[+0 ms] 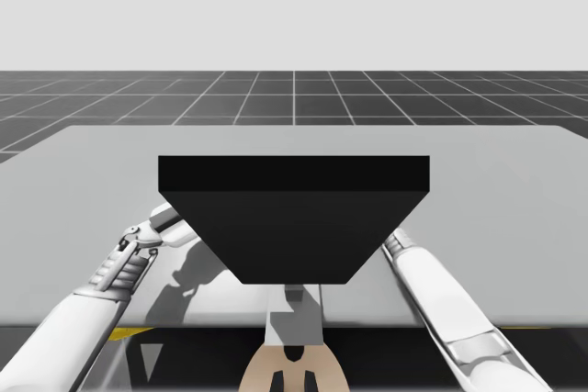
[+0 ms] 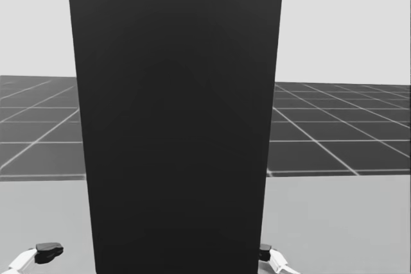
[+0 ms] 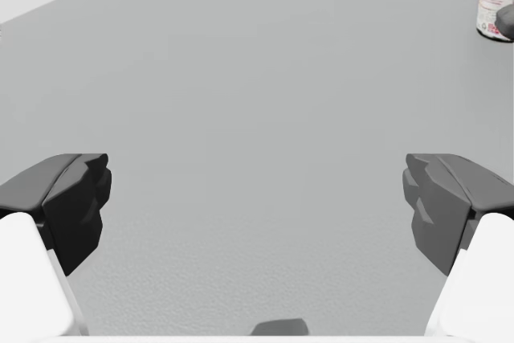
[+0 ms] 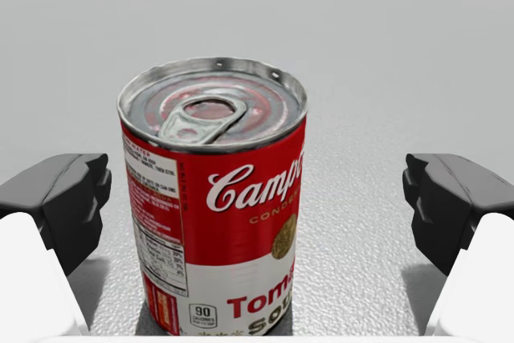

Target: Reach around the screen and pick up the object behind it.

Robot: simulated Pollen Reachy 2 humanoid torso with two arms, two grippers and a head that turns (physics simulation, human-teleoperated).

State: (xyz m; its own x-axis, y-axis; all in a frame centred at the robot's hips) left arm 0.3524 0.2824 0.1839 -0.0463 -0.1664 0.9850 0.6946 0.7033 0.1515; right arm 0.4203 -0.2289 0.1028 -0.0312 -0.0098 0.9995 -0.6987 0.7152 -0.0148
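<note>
Red-and-white can [image 4: 213, 198] stands upright on the counter [image 1: 92, 172] behind the black screen [image 1: 294, 218]. The screen sits mid-frame in the high view and blocks the middle of the head view. Right wrist view: the can sits between the fingers of the right tool [image 4: 259, 198], close in, pull-tab lid up. The jaws are spread wide with bare counter on each side of the can, and I see no contact. Left wrist view backs this up: the same can is far ahead and off to one side of the left tool [image 3: 257, 206], with the other arm's dark pads [image 3: 506, 18] flanking it. The left tool is spread too, with nothing between its fingers and bare counter ahead. High view: the left arm comes in lower left and ends at the screen's left edge. The right arm comes in lower right and disappears past the screen's right edge. My read on progress: the right arm has the reach around the screen done and its tool is lined up about the can, so the approach is basically finished. Left to do: close the jaws on the can body, confirm grip, lift it off the counter. The grasp is not yet made. The left arm looks to have no part in the pick.
</note>
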